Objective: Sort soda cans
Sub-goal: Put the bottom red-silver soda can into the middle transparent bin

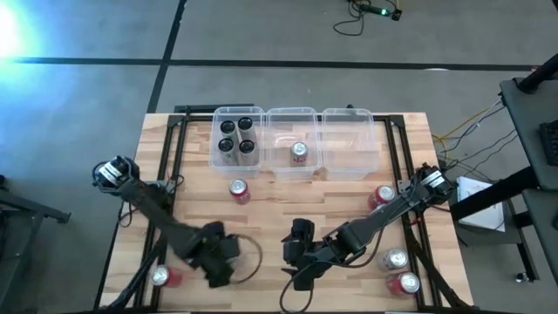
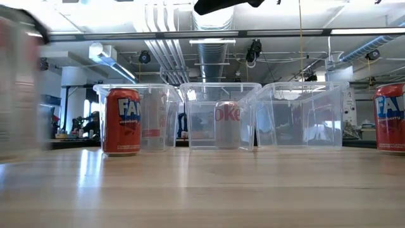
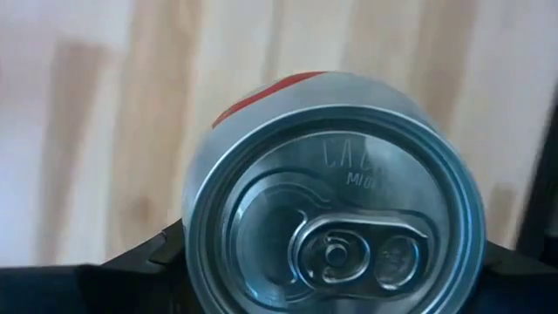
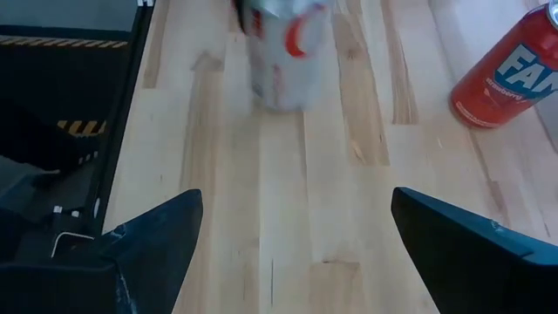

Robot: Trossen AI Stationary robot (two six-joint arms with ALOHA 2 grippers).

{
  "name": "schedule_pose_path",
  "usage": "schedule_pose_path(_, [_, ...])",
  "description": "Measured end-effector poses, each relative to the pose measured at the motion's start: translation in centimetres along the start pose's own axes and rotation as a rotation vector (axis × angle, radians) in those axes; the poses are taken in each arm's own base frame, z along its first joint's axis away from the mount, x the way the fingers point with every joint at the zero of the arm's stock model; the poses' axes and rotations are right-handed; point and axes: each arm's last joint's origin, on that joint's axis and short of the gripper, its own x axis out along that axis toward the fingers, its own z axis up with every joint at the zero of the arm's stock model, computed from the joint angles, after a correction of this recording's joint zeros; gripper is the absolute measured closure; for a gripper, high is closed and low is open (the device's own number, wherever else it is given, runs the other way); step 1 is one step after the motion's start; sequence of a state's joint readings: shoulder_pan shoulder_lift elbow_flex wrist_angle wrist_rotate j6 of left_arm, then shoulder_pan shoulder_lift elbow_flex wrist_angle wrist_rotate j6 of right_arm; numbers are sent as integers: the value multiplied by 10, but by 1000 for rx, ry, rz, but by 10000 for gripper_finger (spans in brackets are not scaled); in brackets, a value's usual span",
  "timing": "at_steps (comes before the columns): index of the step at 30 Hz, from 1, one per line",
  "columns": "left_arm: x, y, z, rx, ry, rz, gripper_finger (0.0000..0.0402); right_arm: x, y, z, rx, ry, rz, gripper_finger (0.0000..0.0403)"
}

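Note:
My left gripper [image 1: 218,257] is near the table's front, left of centre, shut on a silver soda can [image 3: 331,209] with a red mark, whose top faces the wrist camera. The same can [image 4: 281,52] shows blurred ahead of my right gripper [image 4: 296,235], which stands open and empty near the front centre [image 1: 295,262]. Several black cans [image 1: 237,135] stand in the left clear bin [image 1: 218,161]. One silver can [image 1: 299,153] stands in the middle bin. Red cans [image 1: 239,191] [image 1: 382,196] [image 1: 405,283] [image 1: 161,276] and a silver can [image 1: 397,259] stand on the table. My left gripper pinches the silver can between its two fingers [image 3: 166,257], one on each side of the can's wall [image 3: 193,235] just below the top rim. The fingers come from above, pointing down. The can is upright; I cannot tell whether its base is on the table.
Three clear bins stand in a row at the table's far edge; the right one [image 1: 350,144] holds nothing. Dark cables and frame rails run along both table sides [image 1: 170,187]. A red can stands on the wood between the bins and the two grippers.

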State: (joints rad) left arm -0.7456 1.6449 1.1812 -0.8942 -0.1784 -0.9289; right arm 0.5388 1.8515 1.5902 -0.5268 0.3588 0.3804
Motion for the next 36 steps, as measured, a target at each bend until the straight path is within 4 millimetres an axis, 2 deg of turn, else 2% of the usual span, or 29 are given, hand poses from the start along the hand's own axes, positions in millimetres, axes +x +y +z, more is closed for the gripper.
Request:
schedule_pose_path(9, [18,46,65,-17,-87,-6,134,3,-2,-7,-48,35,-13,35])
schedule_pose_path(15, [27,68,88,-47,-83,-60,127,11,-5,-22,-58,82,-32,35])
schedule_pose_path(19, [33,72,93,-56,-74,-78,105,14,-6,-29,-55,104,-41,35])
schedule_pose_path(27, [37,67,100,-55,-131,-113,71,16,-9,-25,-73,79,-44,35])
schedule_pose_path(31, [26,63,98,-18,-129,-110,63,19,-15,-18,-82,33,-42,35])
schedule_pose_path(36, [1,61,87,31,-95,-66,62,25,-30,-4,-83,-46,-47,35])
